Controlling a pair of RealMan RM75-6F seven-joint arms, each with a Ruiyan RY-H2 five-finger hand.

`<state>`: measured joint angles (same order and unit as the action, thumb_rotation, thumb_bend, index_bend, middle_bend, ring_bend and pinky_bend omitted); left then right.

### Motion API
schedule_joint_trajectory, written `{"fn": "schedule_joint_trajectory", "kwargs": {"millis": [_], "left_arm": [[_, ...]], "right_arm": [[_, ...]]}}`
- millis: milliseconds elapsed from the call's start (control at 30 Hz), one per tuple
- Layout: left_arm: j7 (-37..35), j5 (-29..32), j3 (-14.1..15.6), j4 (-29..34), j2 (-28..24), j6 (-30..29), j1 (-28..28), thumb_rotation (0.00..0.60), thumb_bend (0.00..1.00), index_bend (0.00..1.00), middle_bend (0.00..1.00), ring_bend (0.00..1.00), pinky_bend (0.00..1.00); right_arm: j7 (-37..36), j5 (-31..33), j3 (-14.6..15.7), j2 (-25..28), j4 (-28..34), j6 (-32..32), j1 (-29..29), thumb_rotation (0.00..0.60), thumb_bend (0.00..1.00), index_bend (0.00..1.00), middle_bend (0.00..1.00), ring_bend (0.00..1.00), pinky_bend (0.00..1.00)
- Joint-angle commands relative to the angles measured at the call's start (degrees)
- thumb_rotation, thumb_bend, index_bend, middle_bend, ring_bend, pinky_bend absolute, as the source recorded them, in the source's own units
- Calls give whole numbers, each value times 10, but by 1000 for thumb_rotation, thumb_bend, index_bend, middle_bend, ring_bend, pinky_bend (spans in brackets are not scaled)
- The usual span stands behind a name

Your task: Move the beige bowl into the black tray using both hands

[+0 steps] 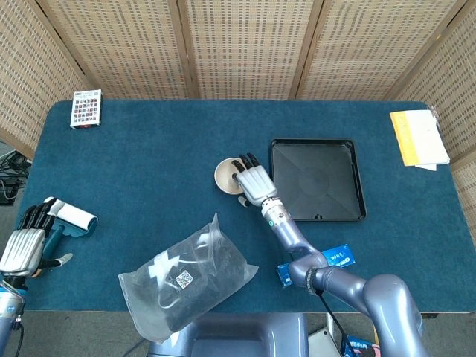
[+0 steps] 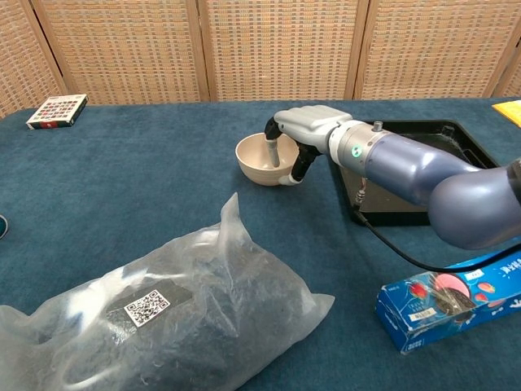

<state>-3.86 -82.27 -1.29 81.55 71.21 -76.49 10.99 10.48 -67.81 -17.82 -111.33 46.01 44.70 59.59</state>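
The beige bowl point(image 1: 224, 175) point(image 2: 256, 160) stands upright on the blue table, just left of the black tray point(image 1: 316, 178) point(image 2: 407, 199). My right hand point(image 1: 254, 181) point(image 2: 308, 125) lies over the bowl's right rim. Its fingers reach down inside the bowl and the thumb presses the outer wall, so it pinches the rim. Much of the bowl's right side is hidden under it. My left hand point(image 1: 24, 245) rests far off at the table's front left corner, holding nothing, fingers apart; only the head view shows it.
A clear plastic bag point(image 1: 186, 279) point(image 2: 163, 318) with dark contents lies at the front. A blue box point(image 1: 327, 262) point(image 2: 456, 303) sits front right under my right arm. A white and teal object point(image 1: 74, 218) lies by my left hand. A patterned card box point(image 1: 86, 108) and yellow papers point(image 1: 419, 137) occupy the far corners.
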Motion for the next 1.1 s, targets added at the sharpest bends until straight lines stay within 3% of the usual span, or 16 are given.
{"fn": "schedule_joint_trajectory", "kwargs": {"millis": [33, 500, 800, 1100], "left_arm": [[0, 0, -1, 0, 0, -1, 0, 600, 0, 0, 0, 0, 0], [0, 2, -3, 1, -1, 5, 1, 600, 0, 0, 0, 0, 0], [-1, 2, -5, 3, -2, 6, 0, 600, 0, 0, 0, 0, 0], [-3, 0, -5, 4, -3, 6, 0, 600, 0, 0, 0, 0, 0]], "right_arm": [[-11, -5, 2, -7, -13, -3, 4, 600, 468, 548, 222, 13, 84], [-42, -24, 9, -20, -46, 6, 5, 600, 560, 592, 257, 35, 107], [-46, -29, 13, -21, -48, 11, 0, 600, 557, 696, 318, 54, 115], [-37, -33, 13, -16, -40, 22, -3, 600, 553, 692, 314, 61, 116]]}}
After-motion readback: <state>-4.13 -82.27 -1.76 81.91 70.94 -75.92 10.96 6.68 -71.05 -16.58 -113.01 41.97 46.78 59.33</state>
